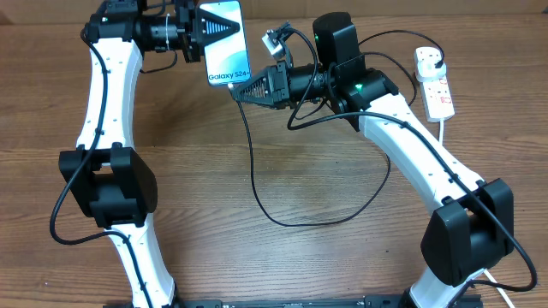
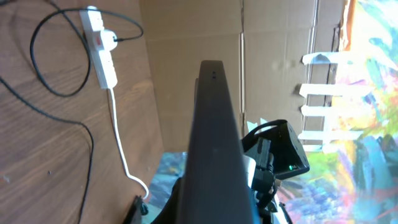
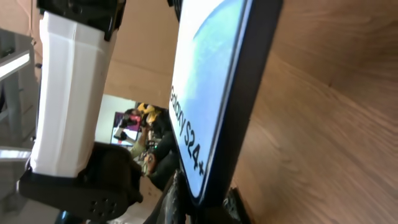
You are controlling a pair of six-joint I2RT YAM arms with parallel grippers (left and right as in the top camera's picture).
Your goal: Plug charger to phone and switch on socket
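So the left hand (image 1: 216, 31) is gripping the phone (image 1: 224, 64) tight by its top half and holding it up off the desk (image 1: 257, 265), over at the far side. The screen is lit and showing "Galaxy S24+". From the left wrist cam you're basically just looking down the phone's dark edge (image 2: 214, 137).

The right hand (image 1: 244, 89) is squeezed closed too, and it's sitting right at the phone's bottom edge. The charger (image 1: 253, 167) is coming out from between its fingertips, so it's pinching the connector end. I can't see the tip itself, and can't tell if it's actually in the port.

The rest of the cable is hanging down, looping across the middle of the desk and running back up to its white plug (image 1: 431, 58), which is sitting in the socket (image 1: 438, 90) at the far right. The red switch is too small to read either way.
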